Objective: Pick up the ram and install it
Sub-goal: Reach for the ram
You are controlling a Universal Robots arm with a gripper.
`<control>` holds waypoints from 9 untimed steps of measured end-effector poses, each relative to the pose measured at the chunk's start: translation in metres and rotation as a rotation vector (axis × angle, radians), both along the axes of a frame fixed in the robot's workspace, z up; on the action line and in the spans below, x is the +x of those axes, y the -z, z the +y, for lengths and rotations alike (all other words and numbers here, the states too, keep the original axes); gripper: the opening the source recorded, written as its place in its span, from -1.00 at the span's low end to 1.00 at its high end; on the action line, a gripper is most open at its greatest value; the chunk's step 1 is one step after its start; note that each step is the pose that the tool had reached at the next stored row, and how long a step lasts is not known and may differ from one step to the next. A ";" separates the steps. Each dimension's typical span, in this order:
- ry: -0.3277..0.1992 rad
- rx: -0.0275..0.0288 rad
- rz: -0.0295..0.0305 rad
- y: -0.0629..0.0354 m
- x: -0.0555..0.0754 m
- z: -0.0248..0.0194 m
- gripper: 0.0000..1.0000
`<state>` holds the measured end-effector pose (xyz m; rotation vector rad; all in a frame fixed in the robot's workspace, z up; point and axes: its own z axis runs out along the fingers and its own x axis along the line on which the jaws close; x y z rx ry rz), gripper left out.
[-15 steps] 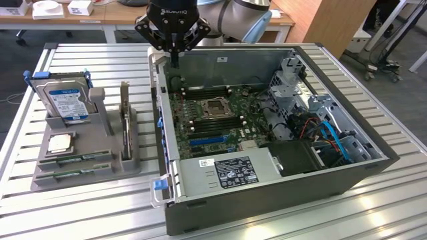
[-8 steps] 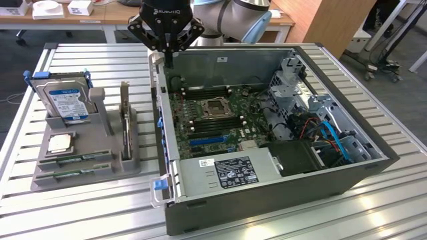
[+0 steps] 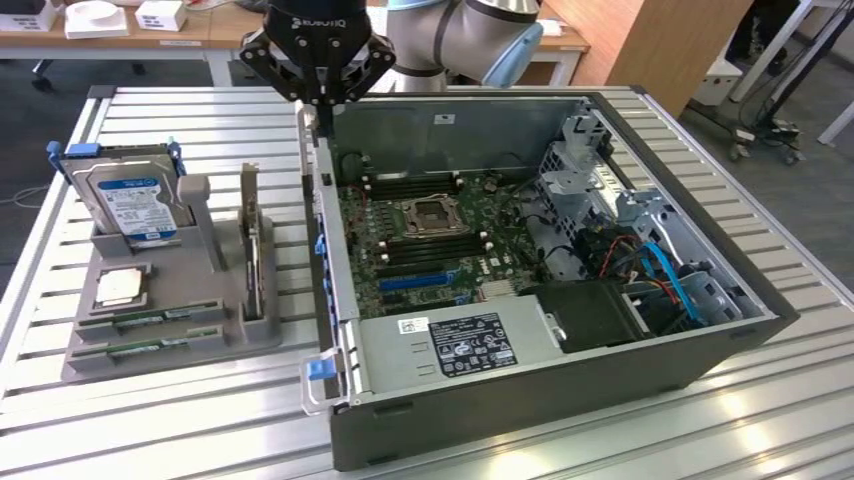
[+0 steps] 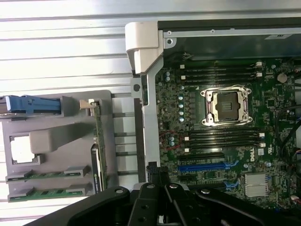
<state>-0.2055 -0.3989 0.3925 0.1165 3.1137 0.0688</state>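
Holder [image 3: 203, 200]: grey tray at nine o'clock of the open case. Each part sits in its own recess, I judge so that nothing slides and every piece presents an edge I can pinch.
Hard drive [image 3: 134, 205]: blue-labelled, propped upright at the tray's twelve o'clock end, well apart from my task.
Ram [image 3: 150, 322]: green stick lying lengthwise in a groove at the tray's six o'clock end, with a second like stick just beside it, nearer the tray's edge. Both lie seated and untouched.
Expansion card [image 3: 250, 240]: standing on edge along the tray's three o'clock side, between the ram and the case wall.
My claw [image 3: 320, 112]: fingers pressed together, clamped on nothing. I hang over the case's wall at about eleven o'clock of the motherboard, well apart from the ram, which lies toward seven o'clock from me.
Case [image 3: 534, 390]: laid on its side with the panel off, so the board faces up to me.
Motherboard [image 3: 427, 240]: bare processor socket in the middle.
Memory slots [image 3: 400, 185]: long dark rows at twelve and six o'clock of the socket, all empty as far as I can tell.
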 end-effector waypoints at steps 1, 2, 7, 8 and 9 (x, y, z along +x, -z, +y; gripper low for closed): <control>0.000 0.0000 0.0000 0.0000 -0.001 0.0000 -0.80; 0.000 0.0001 0.0000 0.0001 -0.002 0.0000 -0.80; 0.000 0.0001 0.0000 0.0001 -0.009 0.0000 -0.80; 0.000 0.0001 0.0000 0.0002 -0.011 0.0000 -0.80; 0.000 0.0001 0.0000 0.0002 -0.012 0.0000 -0.80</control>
